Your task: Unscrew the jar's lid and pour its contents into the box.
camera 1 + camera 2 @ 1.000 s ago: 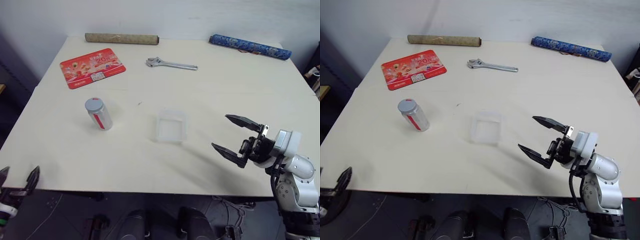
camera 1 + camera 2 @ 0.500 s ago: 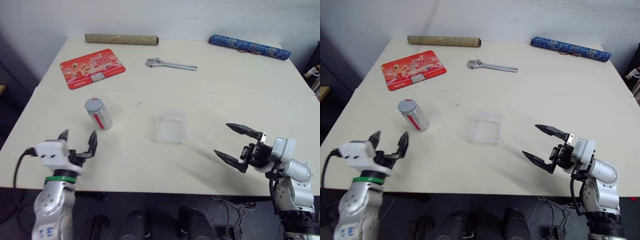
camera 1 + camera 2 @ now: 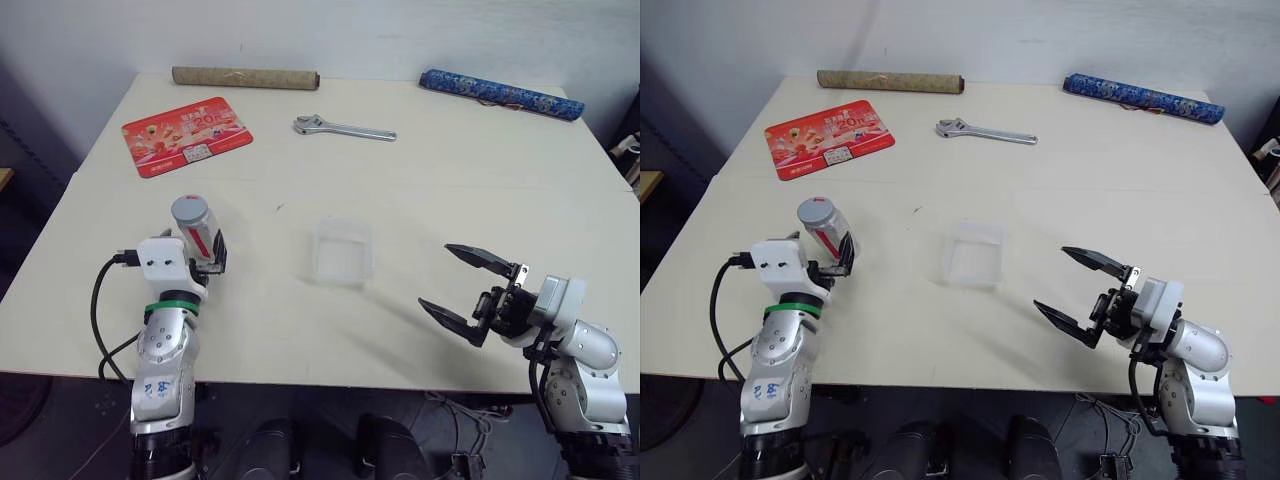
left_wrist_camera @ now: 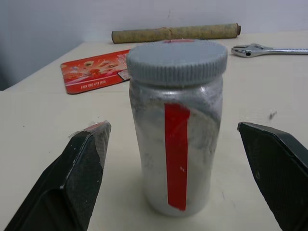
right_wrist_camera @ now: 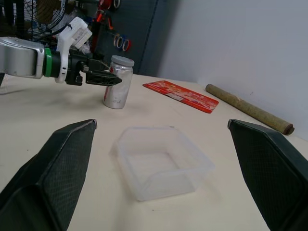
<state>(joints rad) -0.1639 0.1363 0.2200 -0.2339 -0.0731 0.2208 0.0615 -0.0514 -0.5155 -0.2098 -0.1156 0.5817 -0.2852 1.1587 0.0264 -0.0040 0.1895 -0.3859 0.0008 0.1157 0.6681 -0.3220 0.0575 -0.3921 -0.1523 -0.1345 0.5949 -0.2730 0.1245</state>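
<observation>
The whitish jar (image 3: 198, 232) with a red stripe stands upright on the left of the table, its grey lid (image 3: 189, 209) screwed on. The contents are hidden inside it. My left gripper (image 3: 204, 258) is open right at the jar. In the left wrist view the jar (image 4: 176, 139) stands between the two fingers (image 4: 86, 154), which flank it with a gap on each side. The clear plastic box (image 3: 319, 250) lies at mid table. Near the front right edge my right gripper (image 3: 435, 275) hangs wide open and holds nothing, pointing toward the box (image 5: 144, 131).
A red printed mat (image 3: 186, 134) lies behind the jar. A wrench (image 3: 344, 128) sits at the back middle, with a brown roll (image 3: 245, 77) and a blue roll (image 3: 500, 93) along the far edge. Bare tabletop separates the jar from the box.
My left arm has moved from the table's front left corner forward and inward until its open fingers flank the jar. The right gripper has stayed almost still.
</observation>
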